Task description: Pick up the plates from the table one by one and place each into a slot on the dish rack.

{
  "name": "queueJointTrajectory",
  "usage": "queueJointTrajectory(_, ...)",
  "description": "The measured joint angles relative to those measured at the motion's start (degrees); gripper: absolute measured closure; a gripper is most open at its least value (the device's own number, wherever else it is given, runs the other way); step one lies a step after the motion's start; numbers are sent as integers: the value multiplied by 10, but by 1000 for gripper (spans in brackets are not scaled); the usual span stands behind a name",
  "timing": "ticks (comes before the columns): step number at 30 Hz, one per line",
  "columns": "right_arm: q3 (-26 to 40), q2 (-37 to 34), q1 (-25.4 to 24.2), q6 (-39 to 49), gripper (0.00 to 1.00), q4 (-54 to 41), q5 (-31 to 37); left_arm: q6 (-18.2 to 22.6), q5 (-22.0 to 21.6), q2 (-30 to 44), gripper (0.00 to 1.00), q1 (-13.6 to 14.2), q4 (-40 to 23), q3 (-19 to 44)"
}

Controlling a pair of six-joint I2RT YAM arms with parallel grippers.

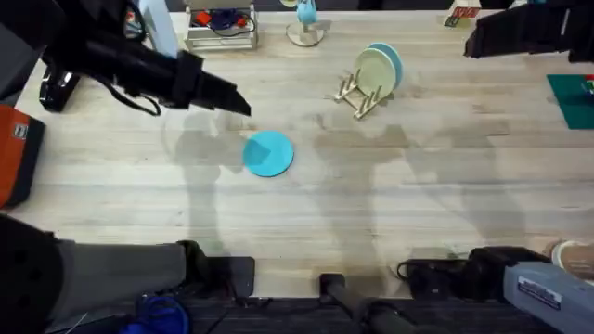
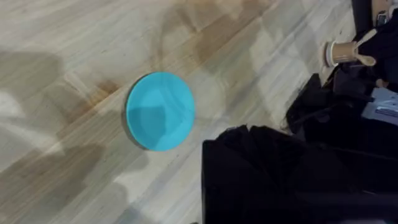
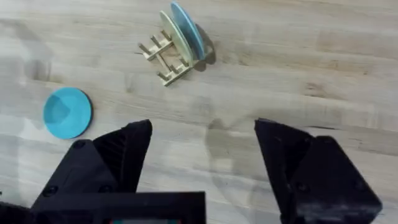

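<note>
L gripper (image 1: 237, 100) hovers above the table (image 1: 390, 223), just up-left of the turquoise plate (image 1: 268, 153), not touching it (can't tell if its fingers are spread or pressed together). That plate lies flat near mid-table. Further R, the dish rack (image 1: 357, 95) holds 2 plates upright: cream plate (image 1: 373, 70) in front, light-blue plate (image 1: 391, 59) behind. R gripper (image 3: 202, 155) is spread wide, holding nothing.

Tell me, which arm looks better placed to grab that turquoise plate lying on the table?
Probably the left. The left gripper hangs just beside the turquoise plate, while the right gripper, fingers wide open, is high and far off past the dish rack.
</note>
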State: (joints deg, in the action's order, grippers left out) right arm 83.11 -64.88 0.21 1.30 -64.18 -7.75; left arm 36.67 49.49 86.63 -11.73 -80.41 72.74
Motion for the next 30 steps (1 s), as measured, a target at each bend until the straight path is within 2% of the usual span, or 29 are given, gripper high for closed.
queueJointTrajectory(11,0,0,0,0,7,0,0,-38,-10,6,959,-1,120,-108)
queueJointTrajectory(16,0,0,0,0,8,0,0,-55,-18,57,959,-1,131,-114)
queueJointTrajectory(24,0,0,0,0,7,-2,0,-59,-25,165,958,-1,136,-115)
queueJointTrajectory(30,0,0,0,0,7,-4,0,-61,-26,195,958,-1,148,-117)
